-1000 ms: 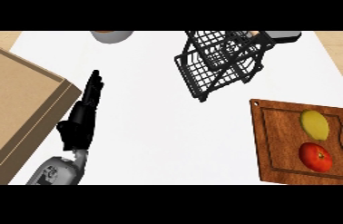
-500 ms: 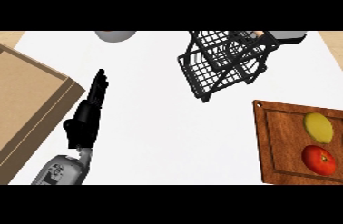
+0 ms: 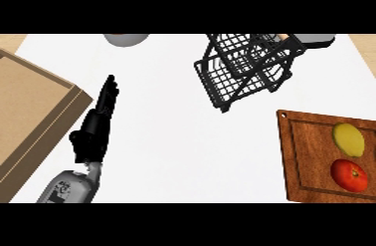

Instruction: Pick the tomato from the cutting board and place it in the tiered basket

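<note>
In the head view, the white counter (image 3: 169, 155) fills most of the picture. Only 1 hand shows here: the left hand (image 3: 94, 128), black, on its grey forearm (image 3: 67, 187), which comes up from the lower left corner of the counter. Its fingers are straight and lie together, pointing toward the far edge. They hold nothing and touch no object. The right hand does not show in this view.

The tomato (image 3: 350, 174) is red and lies on the cutting board (image 3: 294, 155), in the near part of the board. The board is dark brown wood and sits at the right edge of the counter, partly cut off by the picture's right side. Just beyond the tomato, on the same board, lies a yellow lemon (image 3: 349, 139); the 2 fruits are close together, but I cannot tell if they touch.

The tiered basket (image 3: 246, 68) is black wire and stands near the far edge of the counter, right of the middle, well apart from the left hand. It looks tilted in this steep view.

A light wooden box (image 3: 33, 113) lies along the left edge, just beside the left hand. A grey round object (image 3: 126, 39) sits at the far edge, partly cut off.
</note>
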